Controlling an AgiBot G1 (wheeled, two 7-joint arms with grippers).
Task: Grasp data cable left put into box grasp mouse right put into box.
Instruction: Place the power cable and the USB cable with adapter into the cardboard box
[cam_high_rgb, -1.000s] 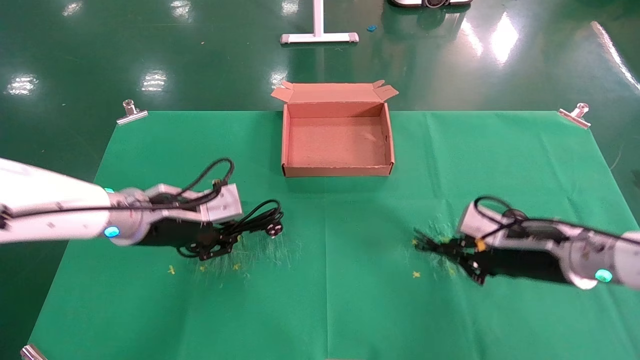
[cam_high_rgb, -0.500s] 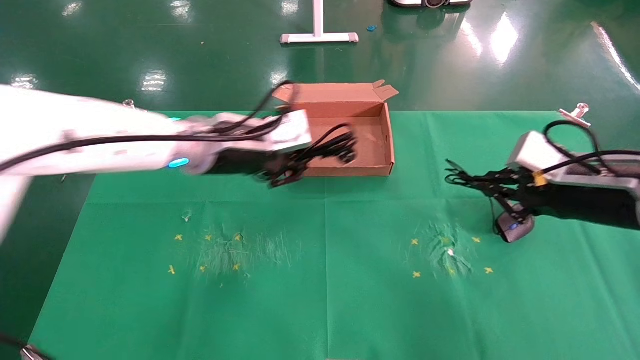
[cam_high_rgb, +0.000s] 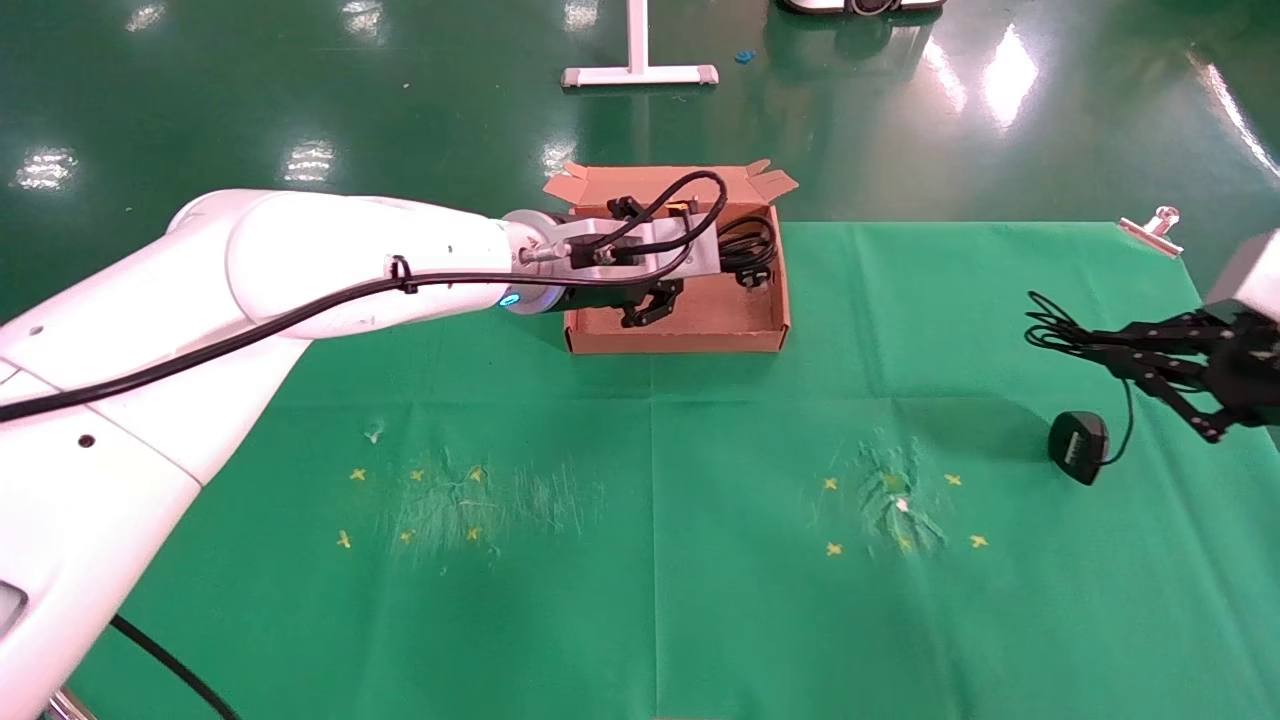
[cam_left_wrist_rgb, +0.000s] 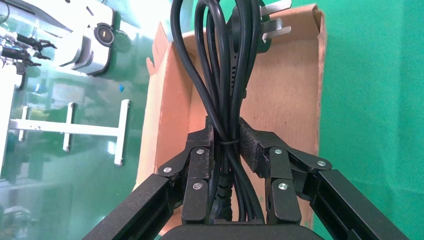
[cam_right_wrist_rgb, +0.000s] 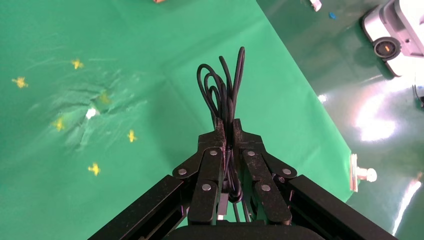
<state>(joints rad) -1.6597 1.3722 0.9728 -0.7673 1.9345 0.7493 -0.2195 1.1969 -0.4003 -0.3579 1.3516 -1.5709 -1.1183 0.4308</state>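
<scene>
Data cable (cam_left_wrist_rgb: 226, 75) hangs over the box (cam_high_rgb: 675, 340), clamped in the left gripper (cam_left_wrist_rgb: 227, 145), unreleased; right gripper (cam_right_wrist_rgb: 226, 131) pinches the mouse (cam_high_rgb: 1078, 447) wire, well away.

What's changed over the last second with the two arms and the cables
The left gripper lifted the data cable off the cloth and carried it over the box, still clamped. The right gripper picked up the mouse by its wire bundle and swung outward toward the robot's right; the mouse body now dangles below. The box stayed put.
</scene>
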